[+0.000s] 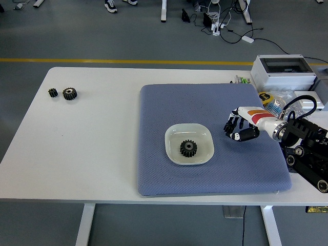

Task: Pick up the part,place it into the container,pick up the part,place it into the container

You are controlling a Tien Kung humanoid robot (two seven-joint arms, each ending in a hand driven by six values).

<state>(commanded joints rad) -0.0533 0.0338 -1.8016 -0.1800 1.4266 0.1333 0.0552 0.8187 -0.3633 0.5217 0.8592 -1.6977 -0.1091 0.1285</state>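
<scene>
A black gear lies inside the white bowl in the middle of the blue mat. Two more black gears sit far off on the table's back left: a small one and a larger one beside it. My right hand hovers over the mat just right of the bowl, its fingers closed on a small black gear. It is apart from the bowl. No left arm shows.
A grey electrical box stands at the back right corner, with a yellow roll and other small items beside it, close behind my right forearm. Cables lie on the floor beyond the table.
</scene>
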